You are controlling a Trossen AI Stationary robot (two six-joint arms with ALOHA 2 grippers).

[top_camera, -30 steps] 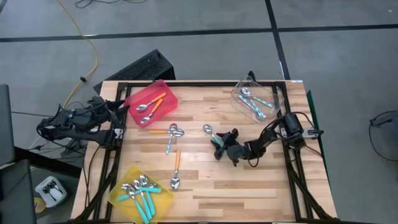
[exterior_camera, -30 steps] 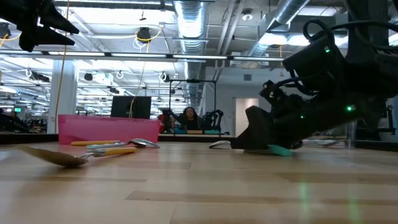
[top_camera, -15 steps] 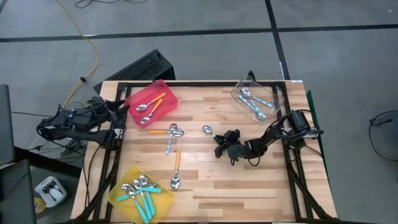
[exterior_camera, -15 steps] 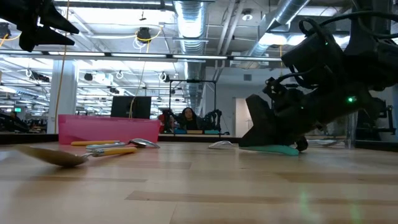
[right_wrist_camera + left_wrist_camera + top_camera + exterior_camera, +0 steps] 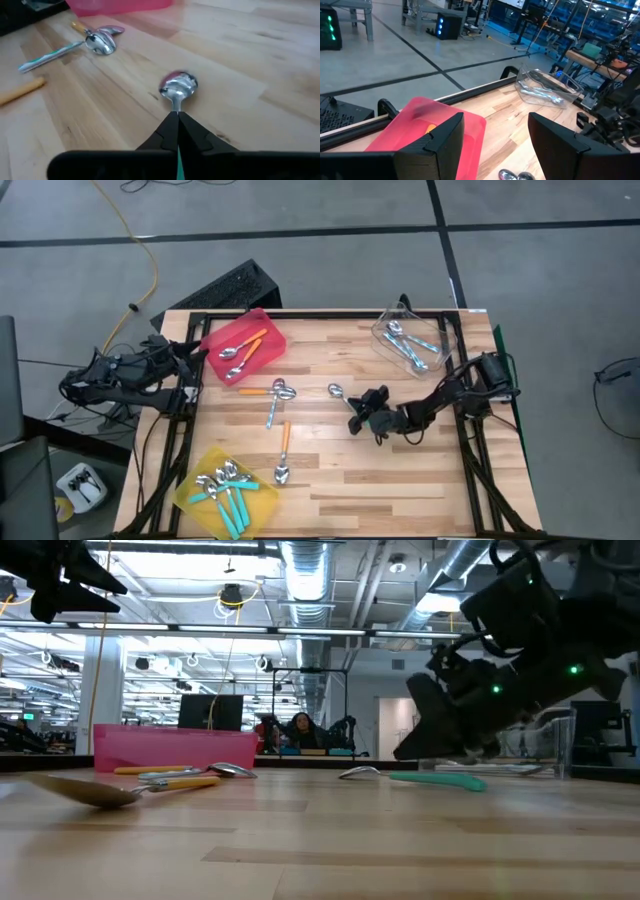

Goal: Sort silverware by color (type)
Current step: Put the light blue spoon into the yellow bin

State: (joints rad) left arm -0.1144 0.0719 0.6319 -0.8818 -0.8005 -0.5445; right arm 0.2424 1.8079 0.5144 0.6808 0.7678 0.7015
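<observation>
Right end effector (image 5: 362, 411) sits low over the mid-right of the table (image 5: 400, 470), fingers pinched together just above the handle of a teal spoon (image 5: 344, 400). In the right wrist view the two dark fingertips (image 5: 176, 131) meet above the thin teal handle, w/ the shiny bowl (image 5: 178, 84) sticking out just past them, resting on the wood. Low view shows the teal spoon (image 5: 420, 776) lying flat on the table, the end effector (image 5: 440, 745) tilted down over its handle end.

Left end effector (image 5: 495, 137) waits off the table's left edge near the red bin (image 5: 243, 345), fingers half open, nothing between them.

Rest of the silverware: red bin holds orange-handled spoons (image 5: 243, 348). Yellow bin (image 5: 225, 490) at the near-left corner holds several teal-handled spoons (image 5: 228, 488). Clear bin (image 5: 413, 335) at the far-right corner holds light blue-handled spoons (image 5: 410, 345). Loose on the table, left of centre: an orange spoon (image 5: 263, 390) and a light blue spoon (image 5: 274, 404) w/ bowls touching or overlapping, and a 2nd orange spoon (image 5: 284, 452) nearer the front, apart from them.

Beyond the table in the low view, a person (image 5: 300, 730) sits far back in the room
</observation>
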